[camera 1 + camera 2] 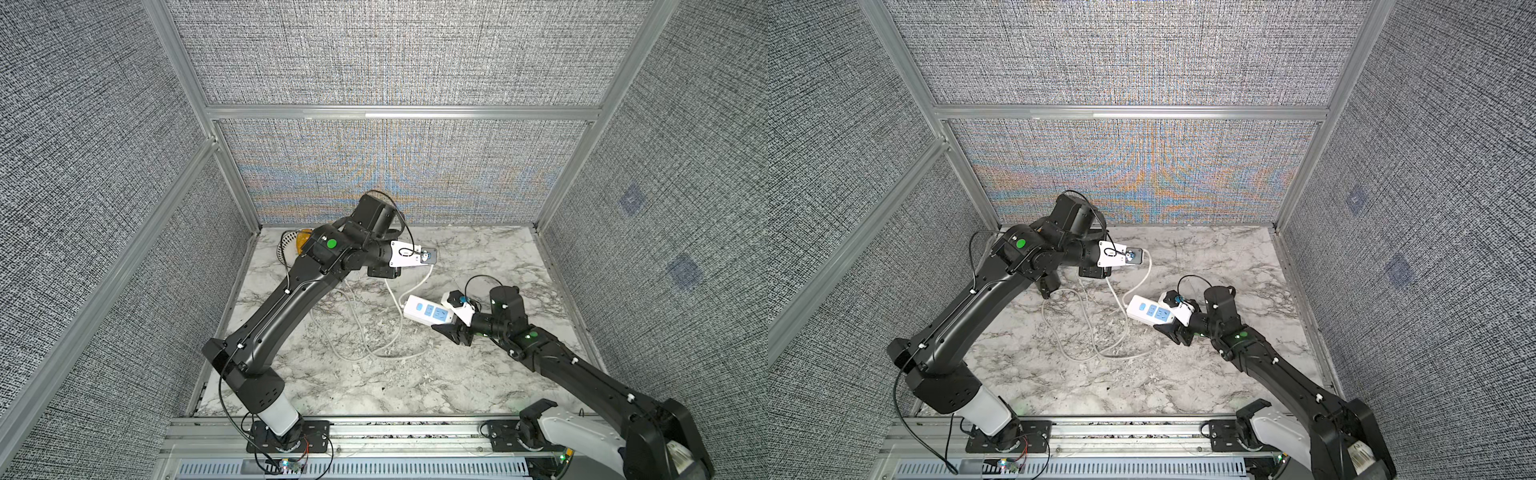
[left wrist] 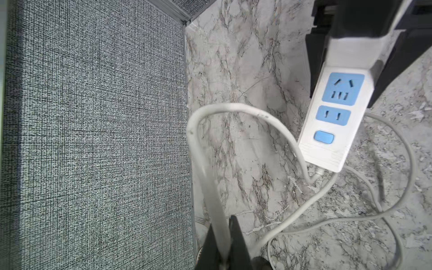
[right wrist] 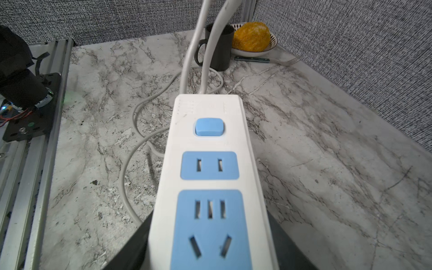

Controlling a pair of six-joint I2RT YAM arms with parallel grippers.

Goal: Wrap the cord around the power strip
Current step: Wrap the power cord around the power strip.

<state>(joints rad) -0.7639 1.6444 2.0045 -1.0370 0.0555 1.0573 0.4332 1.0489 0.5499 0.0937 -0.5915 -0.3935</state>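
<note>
R gripper (image 1: 451, 314) clamped on the power strip (image 1: 428, 311); L gripper (image 2: 222, 237) pinched shut on the cord (image 2: 236, 108). Slack loops on table (image 1: 478, 374).

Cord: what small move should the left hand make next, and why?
Probably carry the cord across the power strip. The left hand is shut on it, the right hand holds the power strip's socket end, and no turn lies around it yet.
</note>
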